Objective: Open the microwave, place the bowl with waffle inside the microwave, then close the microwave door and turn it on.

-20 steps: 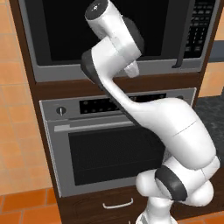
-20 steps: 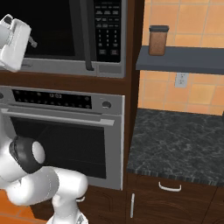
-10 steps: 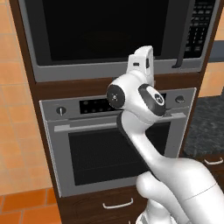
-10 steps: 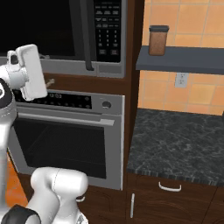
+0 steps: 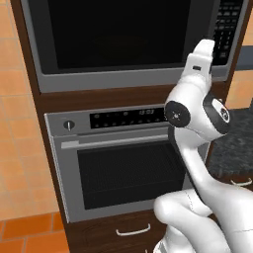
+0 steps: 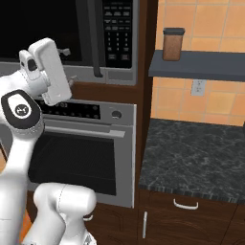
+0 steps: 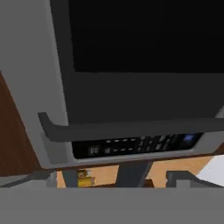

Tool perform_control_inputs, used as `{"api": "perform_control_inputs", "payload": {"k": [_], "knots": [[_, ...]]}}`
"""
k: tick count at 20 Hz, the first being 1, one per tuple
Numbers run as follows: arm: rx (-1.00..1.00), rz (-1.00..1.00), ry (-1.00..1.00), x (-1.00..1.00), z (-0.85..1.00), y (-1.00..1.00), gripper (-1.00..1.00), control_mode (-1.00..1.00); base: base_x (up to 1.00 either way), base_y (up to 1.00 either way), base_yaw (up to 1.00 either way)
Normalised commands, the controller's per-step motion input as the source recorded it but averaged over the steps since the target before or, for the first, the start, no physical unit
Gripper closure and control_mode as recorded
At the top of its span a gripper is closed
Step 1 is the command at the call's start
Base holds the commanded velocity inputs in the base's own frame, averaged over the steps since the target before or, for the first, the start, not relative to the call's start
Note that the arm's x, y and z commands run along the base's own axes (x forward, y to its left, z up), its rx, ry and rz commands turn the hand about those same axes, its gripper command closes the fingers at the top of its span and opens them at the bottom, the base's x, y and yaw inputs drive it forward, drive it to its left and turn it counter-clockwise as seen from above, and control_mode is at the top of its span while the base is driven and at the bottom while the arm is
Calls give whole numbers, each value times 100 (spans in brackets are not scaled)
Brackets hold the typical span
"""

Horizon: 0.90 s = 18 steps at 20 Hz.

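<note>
Microwave door (image 5: 118, 34) shut; gripper (image 6: 67, 64) raised before it, finger spread indiscernible. We should align squarely on keypad, press start.

Inventory at this moment, per kind:

- One microwave (image 5: 123, 44) is showing, with one microwave door (image 5: 113, 34), one vertical handle (image 6: 95, 38) and one keypad (image 6: 118, 31).
- One oven (image 5: 123, 163) is sitting below it, showing two round knobs (image 5: 69, 125).
- One brown canister (image 6: 172, 44) is standing on one grey shelf (image 6: 196, 64).
- One dark stone counter (image 6: 196, 158) is showing.
- One wall outlet (image 6: 198, 87) is showing.
- Two cabinet pulls (image 6: 185, 205) are showing under the counter.
</note>
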Motion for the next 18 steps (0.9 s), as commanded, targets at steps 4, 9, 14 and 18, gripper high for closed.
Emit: {"api": "perform_control_inputs", "payload": {"k": [4,9,14,18], "knots": [[15,10,20,-52,5,-89,-100,-100,0,0,0],[6,23,24,-55,0,-69,-100,-100,0,0,0],[2,37,23,-59,0,-36,-100,-100,0,0,0],[4,48,31,-18,0,-23,-100,-100,0,0,0]]}}
